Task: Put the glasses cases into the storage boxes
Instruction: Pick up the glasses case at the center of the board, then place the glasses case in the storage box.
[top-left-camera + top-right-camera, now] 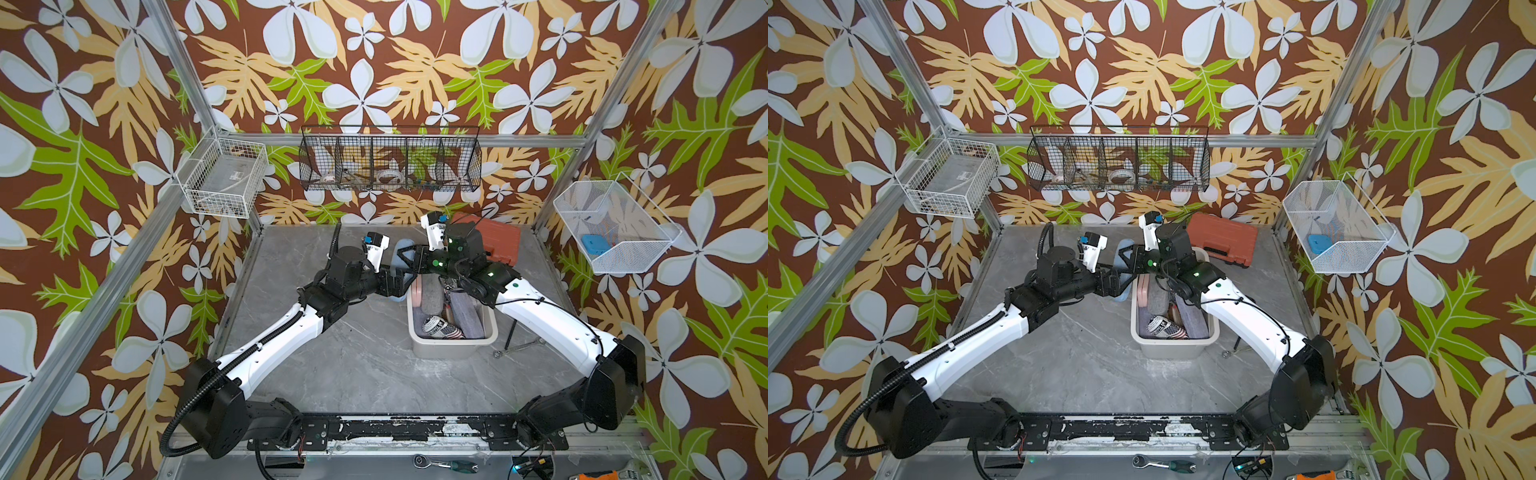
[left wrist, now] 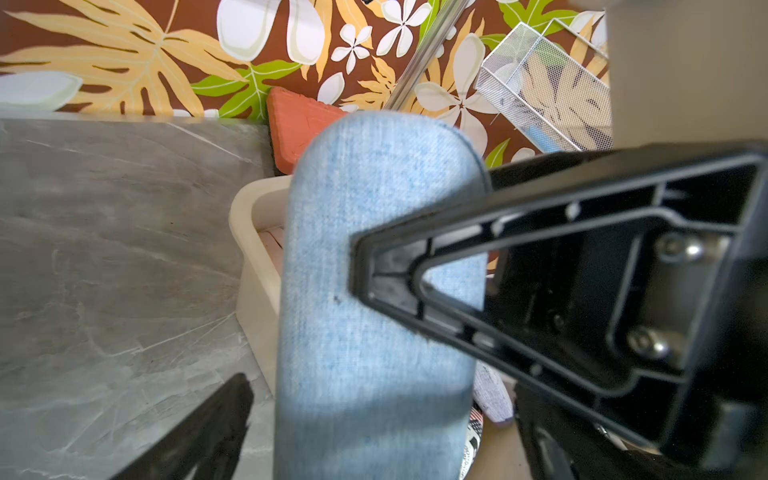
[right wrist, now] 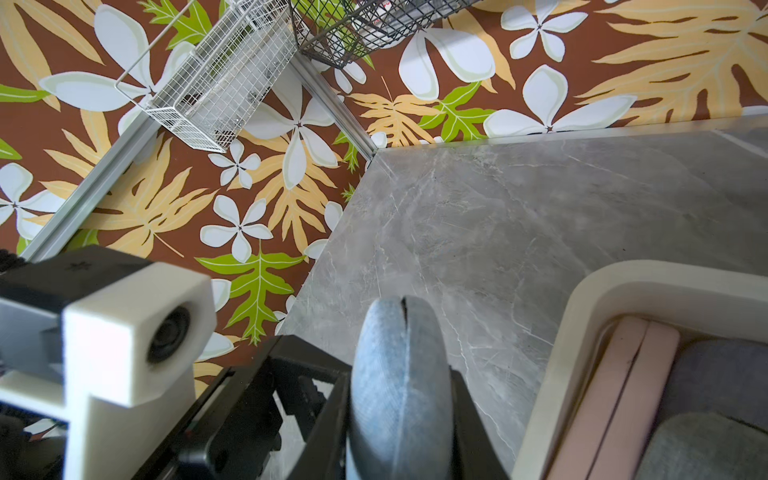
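The left fingers (image 2: 208, 432) stand open about the blue case (image 2: 374, 232). The one at the lower left of the left wrist view is clear of the case's edge, with bare counter (image 2: 124, 249) in the gap. The case hangs above the counter, seam edge up, and the right fingers (image 3: 473, 440) are closed on its two broad faces, gripping it just beyond the left fingers. To the right of both pairs of fingers and lower down, the tub (image 1: 453, 347) stands on the counter. It holds a pink case (image 3: 615, 395), a grey case (image 3: 706, 449) and a print case (image 1: 442, 328). Behind the right fingers, by the back wall, lies the tool case (image 1: 1223, 241).
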`<state>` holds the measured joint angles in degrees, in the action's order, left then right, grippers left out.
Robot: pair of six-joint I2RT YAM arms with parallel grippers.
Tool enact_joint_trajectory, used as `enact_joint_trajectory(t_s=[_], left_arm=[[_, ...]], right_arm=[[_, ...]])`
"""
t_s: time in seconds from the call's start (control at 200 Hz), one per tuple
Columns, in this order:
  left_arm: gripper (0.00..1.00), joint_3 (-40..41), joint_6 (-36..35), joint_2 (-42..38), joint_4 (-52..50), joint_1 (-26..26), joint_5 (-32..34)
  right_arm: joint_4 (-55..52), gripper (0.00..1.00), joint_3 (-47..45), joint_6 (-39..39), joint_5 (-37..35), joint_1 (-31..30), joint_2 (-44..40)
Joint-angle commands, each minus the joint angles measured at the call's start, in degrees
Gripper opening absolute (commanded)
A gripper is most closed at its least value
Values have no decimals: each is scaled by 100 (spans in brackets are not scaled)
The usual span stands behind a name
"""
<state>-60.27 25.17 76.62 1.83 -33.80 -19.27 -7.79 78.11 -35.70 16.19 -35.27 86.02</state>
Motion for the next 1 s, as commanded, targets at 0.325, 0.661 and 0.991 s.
enact_joint_trajectory(t_s=[0.325,0.661,0.991], left_arm=[[100,852,11,-1201,1266,-4,576],[100,799,215,-1213,1027,-4,1179],[100,588,259,-872,740,-6,1136]], right_arm=[[-1396,23,550,1053,-1639,-15,-610],[-2643,23,292,1544,-3828,-15,-1184],[-3641,23,306,1724,-4719,-18,-1263]])
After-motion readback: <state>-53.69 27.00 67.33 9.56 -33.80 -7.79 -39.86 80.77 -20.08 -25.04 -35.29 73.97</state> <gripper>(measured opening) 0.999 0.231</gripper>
